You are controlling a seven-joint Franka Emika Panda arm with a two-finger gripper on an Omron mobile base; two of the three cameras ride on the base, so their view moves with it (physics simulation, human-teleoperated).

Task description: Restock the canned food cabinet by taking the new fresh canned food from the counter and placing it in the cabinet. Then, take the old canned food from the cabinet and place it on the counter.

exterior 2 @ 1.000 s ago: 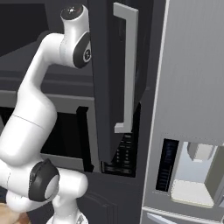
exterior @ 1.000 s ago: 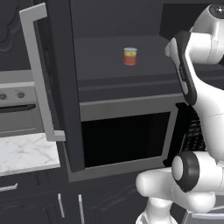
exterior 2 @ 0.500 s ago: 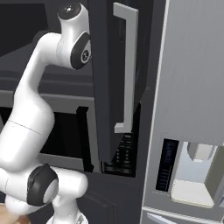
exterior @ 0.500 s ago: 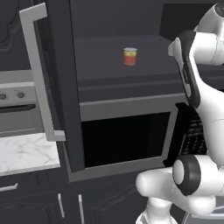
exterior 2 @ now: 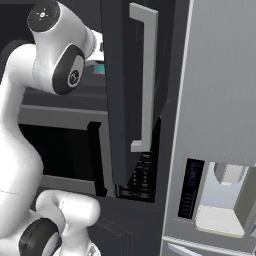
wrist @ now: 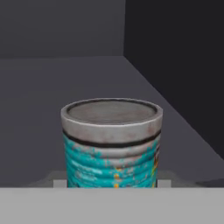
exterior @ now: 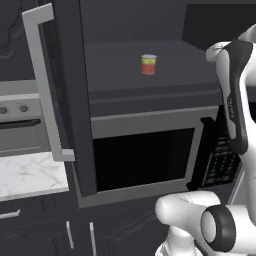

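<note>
We have our tool pinching the teal can (wrist: 111, 146), which sits upright on the shelf deep in the right side of the dark cabinet (exterior: 75, 100), while the red can (exterior: 148, 64) already stands on the same shelf, well apart to the left. To do this step well, we should lift the teal can a little off the shelf and pull it straight back out, staying away from the cabinet wall beside it and the open door. Then we carry it down to the white bench (exterior: 30, 175) and set it flat.
</note>
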